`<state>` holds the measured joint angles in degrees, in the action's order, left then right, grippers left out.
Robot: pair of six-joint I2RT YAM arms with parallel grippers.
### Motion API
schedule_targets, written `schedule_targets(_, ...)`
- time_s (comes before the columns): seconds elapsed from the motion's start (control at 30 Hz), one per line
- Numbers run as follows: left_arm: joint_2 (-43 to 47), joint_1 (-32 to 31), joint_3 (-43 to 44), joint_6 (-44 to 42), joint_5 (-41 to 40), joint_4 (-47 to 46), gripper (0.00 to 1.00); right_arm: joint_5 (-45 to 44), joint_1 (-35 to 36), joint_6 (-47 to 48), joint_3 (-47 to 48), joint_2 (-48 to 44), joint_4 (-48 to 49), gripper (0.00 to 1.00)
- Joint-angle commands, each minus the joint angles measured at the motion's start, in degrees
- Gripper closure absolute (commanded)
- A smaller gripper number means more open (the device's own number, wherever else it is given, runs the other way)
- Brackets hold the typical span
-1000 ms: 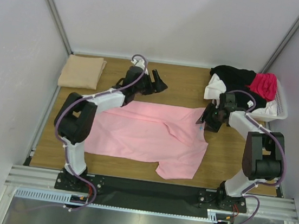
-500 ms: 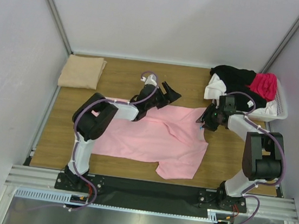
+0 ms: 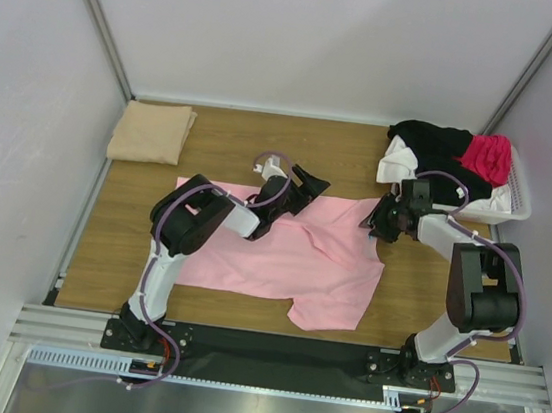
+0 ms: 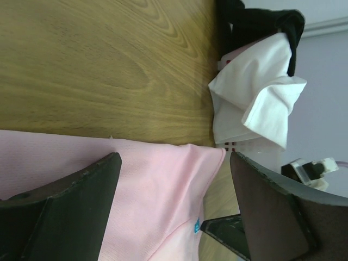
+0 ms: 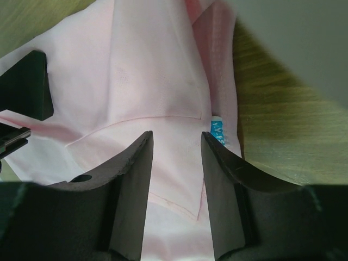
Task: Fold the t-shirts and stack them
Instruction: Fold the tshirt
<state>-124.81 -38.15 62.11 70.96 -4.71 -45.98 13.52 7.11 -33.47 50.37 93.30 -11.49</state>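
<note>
A light pink t-shirt lies spread and partly rumpled across the middle of the table. My left gripper is open, hovering at its far edge; in the left wrist view the pink cloth lies below the wide-apart jaws. My right gripper is open, low over the shirt's right corner; in the right wrist view the pink cloth and its blue label lie under and between the jaws. A folded tan t-shirt lies at the back left.
A white basket at the back right holds a black shirt, a white shirt and a magenta shirt. The white shirt hangs over its rim. White walls enclose the table.
My left gripper has swung right from the back centre of the table to the pink shirt's far edge. My right gripper has shifted only slightly at the shirt's right corner.
</note>
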Motion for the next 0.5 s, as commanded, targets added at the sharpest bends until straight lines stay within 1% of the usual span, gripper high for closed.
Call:
schedule_targets(0.0, -1.0, -0.4, -2.2, 3.4, -3.5, -3.7, 0.11, -0.8, 1.1, -0.5, 0.1, 0.5, 1.9, 0.54)
schedule_targets(0.13, -1.6, -0.4, -3.2, 3.9, -3.9, -2.5, 0.11, -1.8, 1.5, -0.4, -0.1, 0.5, 0.2, 0.55)
schedule_targets(0.47, -2.4, -0.4, -4.6, 4.7, -4.4, -3.2, 0.12, -5.0, 2.8, -0.1, -1.0, -0.2, -2.8, 0.55)
